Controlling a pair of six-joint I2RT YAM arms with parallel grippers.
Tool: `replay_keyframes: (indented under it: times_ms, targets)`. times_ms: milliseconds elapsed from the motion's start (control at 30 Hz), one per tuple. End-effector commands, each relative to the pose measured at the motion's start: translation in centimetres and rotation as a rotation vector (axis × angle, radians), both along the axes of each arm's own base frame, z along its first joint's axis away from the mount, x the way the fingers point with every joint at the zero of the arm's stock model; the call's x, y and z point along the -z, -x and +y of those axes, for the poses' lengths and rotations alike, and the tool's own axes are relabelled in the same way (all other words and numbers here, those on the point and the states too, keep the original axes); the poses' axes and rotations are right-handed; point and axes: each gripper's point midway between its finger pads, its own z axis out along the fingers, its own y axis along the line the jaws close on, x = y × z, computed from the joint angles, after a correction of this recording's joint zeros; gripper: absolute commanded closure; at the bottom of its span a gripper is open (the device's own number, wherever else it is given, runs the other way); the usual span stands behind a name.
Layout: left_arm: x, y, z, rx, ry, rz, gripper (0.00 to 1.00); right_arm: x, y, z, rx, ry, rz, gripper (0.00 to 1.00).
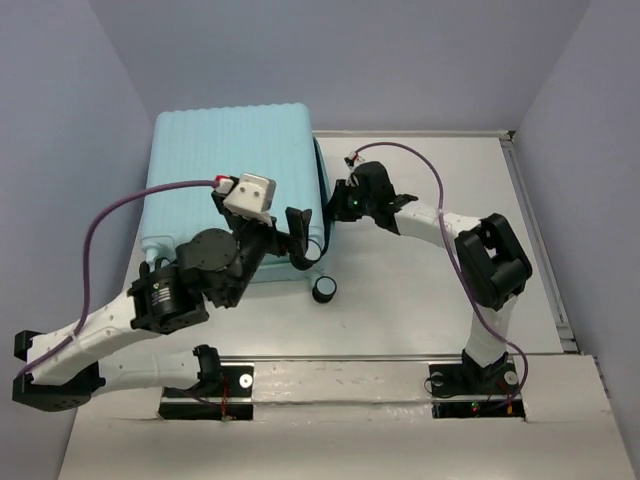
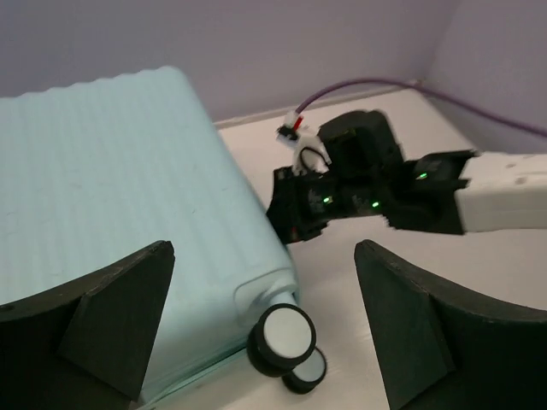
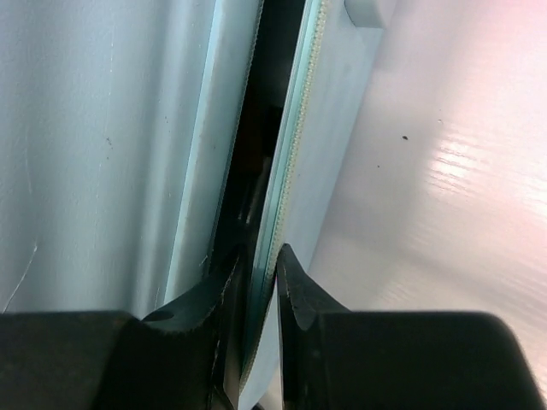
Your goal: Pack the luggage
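Observation:
The luggage (image 1: 230, 170), a big pale aqua ribbed suitcase, lies flat at the back left of the white table. Its black-and-white caster wheels (image 2: 282, 337) stick out at the near right corner. My left gripper (image 1: 305, 240) hovers over that corner, wide open and holding nothing; in its wrist view the fingers (image 2: 111, 316) stand far apart either side of the wheels. My right gripper (image 1: 335, 205) is at the suitcase's right side. In the right wrist view it (image 3: 259, 260) is shut on the zippered rim (image 3: 286, 171) of one shell, beside a dark gap between the two shells.
A raised rail (image 1: 535, 230) borders the table on the right. Lilac walls close in at the back and sides. Purple cables (image 1: 110, 215) loop off both wrists. The right arm's elbow (image 1: 490, 260) stands over the table's right half.

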Motion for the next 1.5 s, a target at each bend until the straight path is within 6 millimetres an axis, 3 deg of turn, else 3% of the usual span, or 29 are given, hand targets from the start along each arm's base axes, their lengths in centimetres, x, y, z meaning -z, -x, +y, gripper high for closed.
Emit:
replay_keyframes:
  times_ms: [0,67,167,200,267,300,367,400,433,500,533,567,700,767,800,833,867,900,933,967,1000,1033,1067,1100,1167,1200,1267,1400,1467]
  targets:
    - [-8.3,2.6,-1.7,0.230,0.310,-0.041,0.01,0.4,-1.1,-7.3,0.053,0.037,-0.037,0.93]
    - [-8.1,1.1,-1.6,0.154,0.306,-0.013,0.01,0.1,-1.2,-8.9,0.085,0.025,-0.035,0.93]
    - [-6.7,-4.6,0.9,-0.039,0.292,0.052,0.01,-1.0,-1.6,-11.5,0.130,0.034,-0.064,0.93]
    - [-6.1,-7.4,3.0,-0.082,0.291,0.068,0.01,-1.0,-1.8,-12.4,0.152,0.042,-0.062,0.93]
    - [-3.6,-11.2,4.9,-0.176,0.308,0.139,0.03,-2.0,-2.2,-14.2,0.191,0.031,-0.064,0.93]
    - [-3.3,-13.2,7.9,-0.248,0.324,0.137,0.03,-2.4,-2.8,-16.2,0.233,0.022,-0.067,0.86]
    - [-2.3,-15.6,10.7,-0.328,0.362,0.151,0.03,-3.6,-2.7,-18.3,0.282,0.022,-0.068,0.60]
    - [-2.8,-17.0,13.6,-0.355,0.400,0.130,0.03,-4.3,-2.8,-19.0,0.299,0.025,-0.081,0.29]
    - [-2.7,-17.9,14.8,-0.369,0.418,0.130,0.03,-5.2,-2.7,-19.1,0.295,0.026,-0.097,0.16]
    - [-2.0,-20.6,15.7,-0.346,0.473,0.176,0.03,-7.8,-1.9,-19.7,0.312,0.033,-0.139,0.05]
    - [-1.6,-23.0,17.1,-0.369,0.480,0.193,0.04,-8.8,-1.6,-19.9,0.317,0.035,-0.164,0.05]
    - [-1.2,-24.2,16.8,-0.349,0.484,0.213,0.04,-9.7,-1.4,-20.6,0.344,0.053,-0.184,0.05]
    - [-1.0,-29.9,19.6,-0.388,0.503,0.223,0.04,-15.1,0.4,-22.2,0.397,0.070,-0.288,0.06]
    - [-1.0,-33.3,19.6,-0.360,0.522,0.215,0.04,-18.1,2.3,-20.6,0.321,-0.002,-0.343,0.32]
    - [-1.4,-34.4,19.8,-0.355,0.527,0.202,0.04,-19.1,3.7,-18.4,0.224,-0.055,-0.360,0.69]
    - [-4.2,-35.2,20.1,-0.342,0.540,0.146,0.04,-20.4,5.1,-16.8,0.170,-0.079,-0.389,0.86]
    - [-4.0,-36.4,20.2,-0.335,0.547,0.145,0.04,-20.9,6.3,-14.9,0.111,-0.086,-0.402,0.93]
    - [-1.1,-39.1,20.1,-0.316,0.552,0.197,0.04,-20.9,9.3,-10.7,-0.035,-0.077,-0.418,0.93]
    - [-3.7,-39.9,19.9,-0.275,0.565,0.134,0.04,-20.8,11.0,-8.8,-0.111,-0.074,-0.420,0.93]
    - [-0.4,-42.5,19.7,-0.261,0.586,0.182,0.05,-19.9,12.8,-7.2,-0.190,-0.062,-0.404,0.93]
    - [-2.0,-43.2,19.1,-0.173,0.595,0.123,0.05,-19.3,16.1,-4.5,-0.317,-0.076,-0.387,0.93]
    - [-1.4,-44.0,18.9,-0.132,0.614,0.118,0.05,-18.5,17.6,-3.5,-0.368,-0.069,-0.376,0.93]
    - [1.1,-45.2,18.1,-0.076,0.673,0.173,0.06,-17.7,18.9,-3.0,-0.401,-0.053,-0.358,0.93]
    - [0.7,-45.8,18.2,-0.031,0.688,0.131,0.06,-16.4,20.9,-2.0,-0.456,-0.034,-0.336,0.93]
    - [4.3,-47.7,17.9,-0.001,0.708,0.167,0.07,-14.3,22.5,-1.5,-0.499,0.011,-0.293,0.93]
    - [4.5,-48.0,17.6,0.033,0.705,0.154,0.07,-12.8,23.5,-1.2,-0.521,0.042,-0.253,0.93]
    - [7.1,-48.7,16.7,0.098,0.697,0.175,0.07,-10.2,24.0,-1.4,-0.523,0.082,-0.191,0.93]
    - [9.8,-49.1,15.7,0.179,0.669,0.188,0.08,-6.3,21.6,-1.9,-0.418,0.207,-0.151,0.93]
    - [12.3,-49.2,14.9,0.208,0.664,0.235,0.10,-6.4,20.1,-1.5,-0.368,0.219,-0.187,0.93]
